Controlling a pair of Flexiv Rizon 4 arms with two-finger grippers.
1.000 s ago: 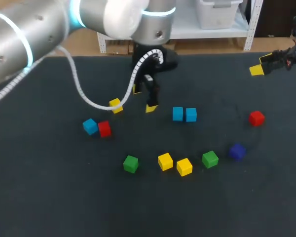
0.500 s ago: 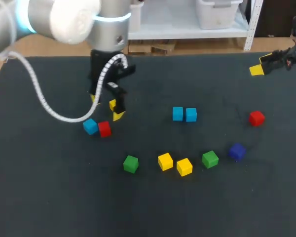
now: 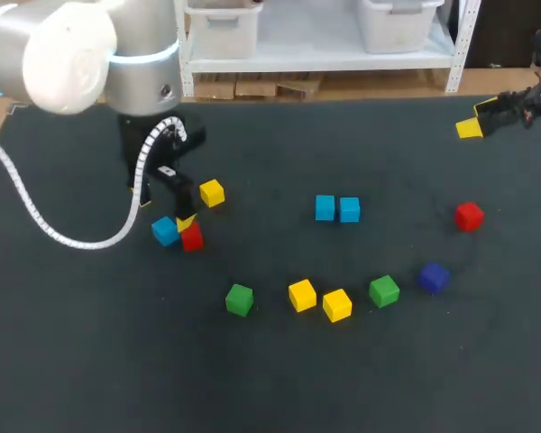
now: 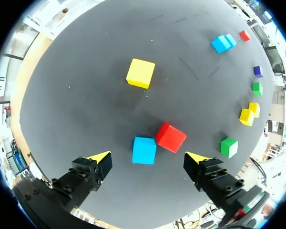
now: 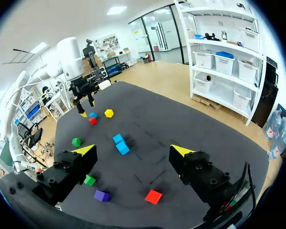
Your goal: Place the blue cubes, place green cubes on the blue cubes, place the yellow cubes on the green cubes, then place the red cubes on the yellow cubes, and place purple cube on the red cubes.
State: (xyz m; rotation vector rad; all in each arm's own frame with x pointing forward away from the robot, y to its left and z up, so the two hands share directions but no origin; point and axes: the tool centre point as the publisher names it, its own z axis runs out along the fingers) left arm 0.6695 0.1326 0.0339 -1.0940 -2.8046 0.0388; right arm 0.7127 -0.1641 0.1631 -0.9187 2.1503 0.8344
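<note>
Two blue cubes [image 3: 325, 207] sitting paired; left gripper [image 3: 165, 213], fingers apart, swinging over from them, now straddling third blue cube [image 4: 144, 150], suggesting pickup next.

Your table [image 3: 90, 361] is black; a blue cube [image 3: 165, 231], red cube [image 3: 191, 236], yellow cube [image 3: 212, 192], green cube [image 3: 239, 299] and purple cube [image 3: 433, 277] are plain

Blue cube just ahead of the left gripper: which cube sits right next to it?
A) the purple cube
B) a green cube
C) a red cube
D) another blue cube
C: in the left wrist view a red cube sits right against the blue cube, just ahead of the open left gripper.
</note>
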